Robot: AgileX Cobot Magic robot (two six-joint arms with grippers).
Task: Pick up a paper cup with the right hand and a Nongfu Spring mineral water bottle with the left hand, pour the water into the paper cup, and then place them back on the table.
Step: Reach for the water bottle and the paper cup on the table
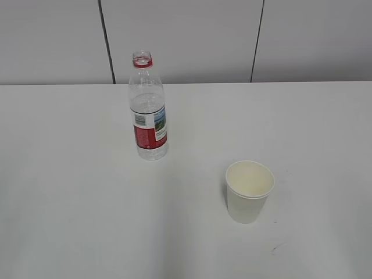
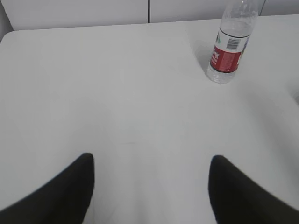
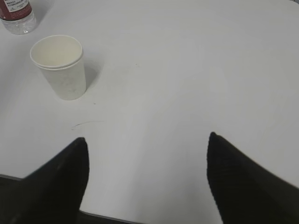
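Note:
The capless Nongfu Spring bottle (image 1: 149, 110) stands upright on the white table (image 1: 70, 192), left of centre, partly filled. The off-white paper cup (image 1: 249, 190) stands upright and empty to its front right. Neither arm shows in the exterior view. My left gripper (image 2: 150, 161) is open and empty over bare table, with the bottle (image 2: 230, 46) far ahead to the right. My right gripper (image 3: 147, 140) is open and empty near the table's front edge, with the cup (image 3: 61, 65) ahead to the left and the bottle's base (image 3: 17, 16) beyond it.
A grey panelled wall (image 1: 186, 40) rises behind the table's back edge. Small dark marks (image 1: 278, 249) lie on the table in front of the cup. The table's near edge (image 3: 107, 217) shows under the right gripper.

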